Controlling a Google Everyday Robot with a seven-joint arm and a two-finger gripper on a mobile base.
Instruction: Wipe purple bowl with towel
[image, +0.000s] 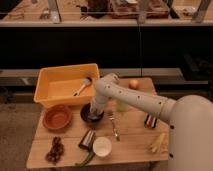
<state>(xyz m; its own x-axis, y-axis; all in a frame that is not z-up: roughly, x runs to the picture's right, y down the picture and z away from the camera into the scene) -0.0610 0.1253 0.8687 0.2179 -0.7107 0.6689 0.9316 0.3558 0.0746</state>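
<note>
The purple bowl (88, 116) sits on the wooden table (132, 135), just right of the orange bowl. My arm reaches in from the lower right, bends above the table and points down into the purple bowl. The gripper (94, 113) is at the bowl's inside, shut. A small grey-blue bit of the towel (94, 119) shows under it against the bowl's dark inner surface. Most of the towel is hidden by the gripper and the bowl's wall.
A yellow bin (60, 85) with a brush stands at the back left. An orange bowl (57, 117), grapes (55, 150), dark can (87, 140), white cup (102, 147) and fork (114, 127) lie around the front. An onion (133, 84) and a yellow item (157, 142) are to the right.
</note>
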